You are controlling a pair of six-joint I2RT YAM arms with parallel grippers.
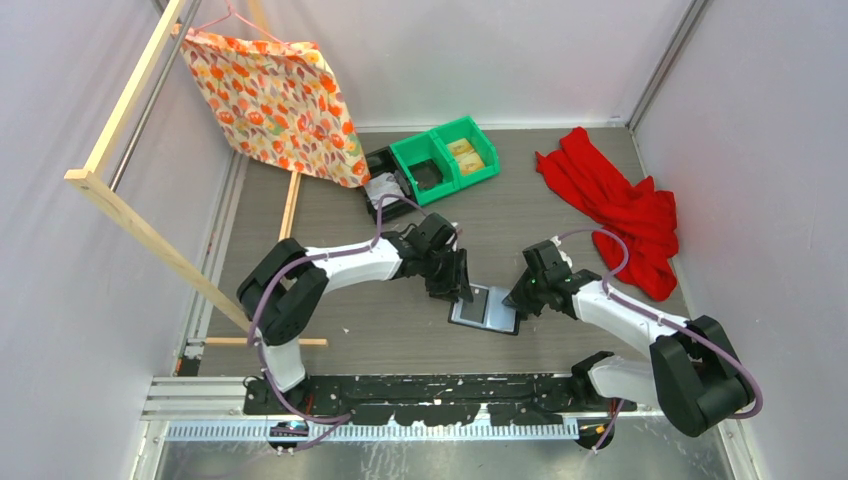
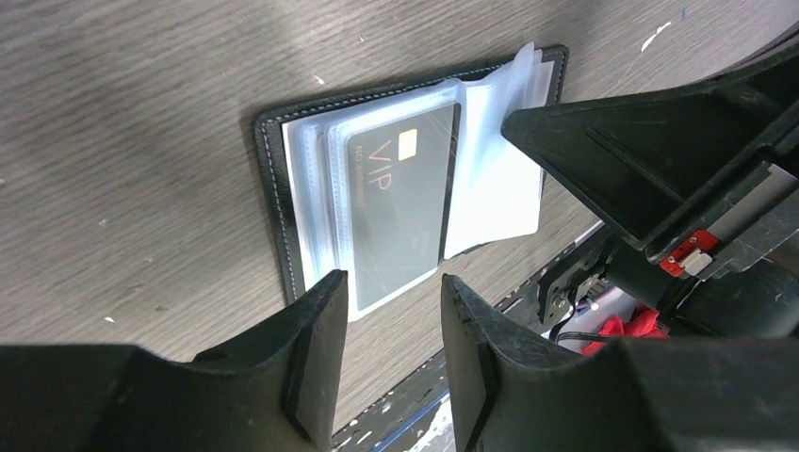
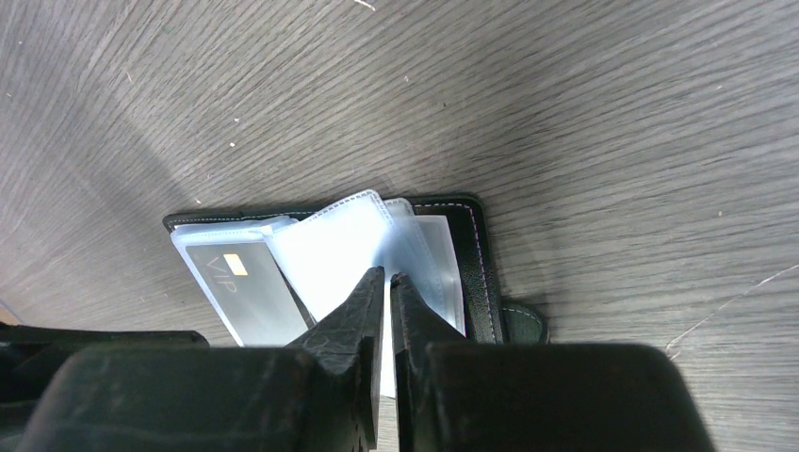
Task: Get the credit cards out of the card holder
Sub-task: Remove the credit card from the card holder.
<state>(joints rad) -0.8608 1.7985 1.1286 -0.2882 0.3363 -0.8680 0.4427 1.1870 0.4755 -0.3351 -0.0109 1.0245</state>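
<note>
Two grippers bracket the open card holder (image 1: 485, 308), which lies flat on the table between them, and my next move turns on the left side. The left gripper (image 2: 391, 281) sits just off the holder's left edge with its jaws part open and nothing in them. A dark grey VIP card (image 2: 400, 207) lies in the left half of the holder, inside a clear sleeve. Its long axis runs straight toward that gripper. The chip end lies deep in the holder, and the plain short end lies inside the sleeve, toward the gap between the open fingers, as the left wrist view shows it. I judge the left arm to be the one to draw it, pulling along that axis, away from the holder. Over the holder's right half the clear sleeve leaves (image 3: 330, 245) fan upward. The right gripper (image 3: 387, 278) is there, its jaws closed to a sliver, on one of those leaves as far as I can judge. The holder's snap tab (image 3: 523, 325) points away to the right.
</note>
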